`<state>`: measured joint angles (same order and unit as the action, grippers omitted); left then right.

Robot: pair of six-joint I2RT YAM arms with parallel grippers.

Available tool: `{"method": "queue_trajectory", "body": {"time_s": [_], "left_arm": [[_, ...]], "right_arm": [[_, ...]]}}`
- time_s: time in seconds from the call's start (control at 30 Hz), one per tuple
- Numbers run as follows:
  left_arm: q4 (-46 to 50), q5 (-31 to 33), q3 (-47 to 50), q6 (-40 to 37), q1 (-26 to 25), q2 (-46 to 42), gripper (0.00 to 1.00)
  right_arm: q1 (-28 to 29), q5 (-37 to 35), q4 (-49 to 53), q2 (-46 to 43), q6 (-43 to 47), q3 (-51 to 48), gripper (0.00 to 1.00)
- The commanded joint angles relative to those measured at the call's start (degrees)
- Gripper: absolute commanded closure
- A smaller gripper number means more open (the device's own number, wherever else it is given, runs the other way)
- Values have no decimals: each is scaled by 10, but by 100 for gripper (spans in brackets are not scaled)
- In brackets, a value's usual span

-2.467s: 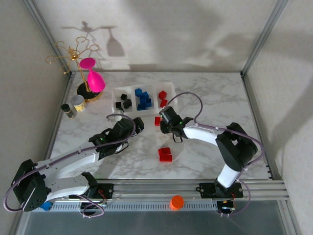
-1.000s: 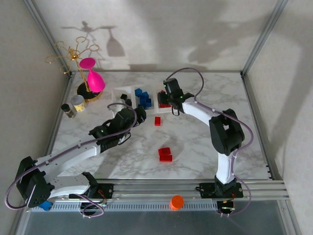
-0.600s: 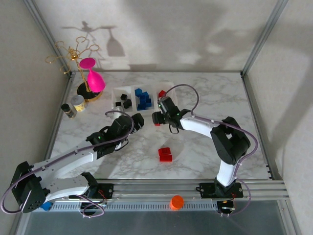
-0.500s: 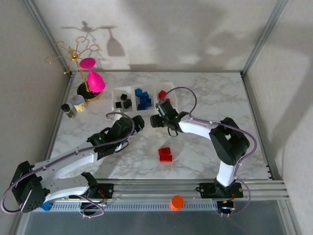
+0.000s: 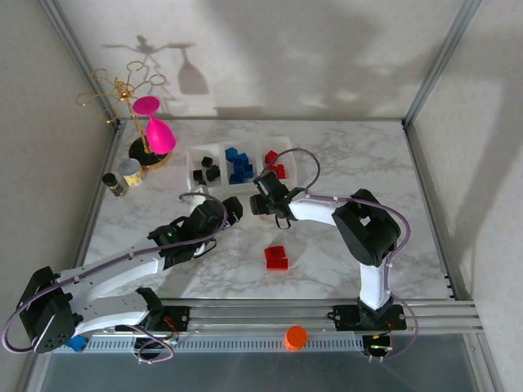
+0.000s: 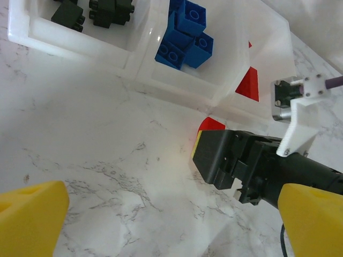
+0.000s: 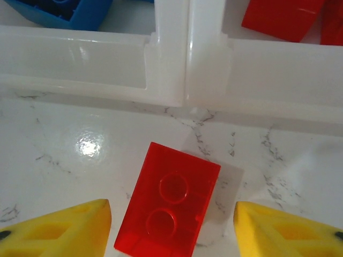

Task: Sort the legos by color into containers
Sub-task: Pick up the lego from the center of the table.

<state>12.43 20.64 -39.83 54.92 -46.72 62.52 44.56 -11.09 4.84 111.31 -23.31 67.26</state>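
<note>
No text, label, brand, number or sign could be read on the legos (image 7: 171,211) or containers (image 7: 187,53). Any print on the small jars (image 5: 131,172) at ten o'clock was too small to read.

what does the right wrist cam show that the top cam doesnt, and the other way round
Right wrist view: a close look at a red two-stud plastic brick lying flat on the marble tabletop between open yellow fingertips, just in front of the clear white-rimmed plastic bins.
Top view: a pink wine glass, a loose pair of red bricks nearer the front, and an orange round cap.
Both: those bins, with blue bricks and red bricks inside.
</note>
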Motion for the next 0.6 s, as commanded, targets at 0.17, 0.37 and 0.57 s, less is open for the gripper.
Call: {"method": "queue_trajectory", "body": {"time_s": [0.17, 0.37, 0.57], "left_arm": [[-5, 13, 6, 10, -5, 7, 1], [-5, 11, 2, 7, -5, 11, 0], [-5, 12, -7, 0, -6, 12, 0]], "right_arm": [[4, -23, -8, 29, 3, 31, 53], [4, -16, -4, 21, 5, 27, 66], [4, -6, -1, -21, 3, 5, 74]]}}
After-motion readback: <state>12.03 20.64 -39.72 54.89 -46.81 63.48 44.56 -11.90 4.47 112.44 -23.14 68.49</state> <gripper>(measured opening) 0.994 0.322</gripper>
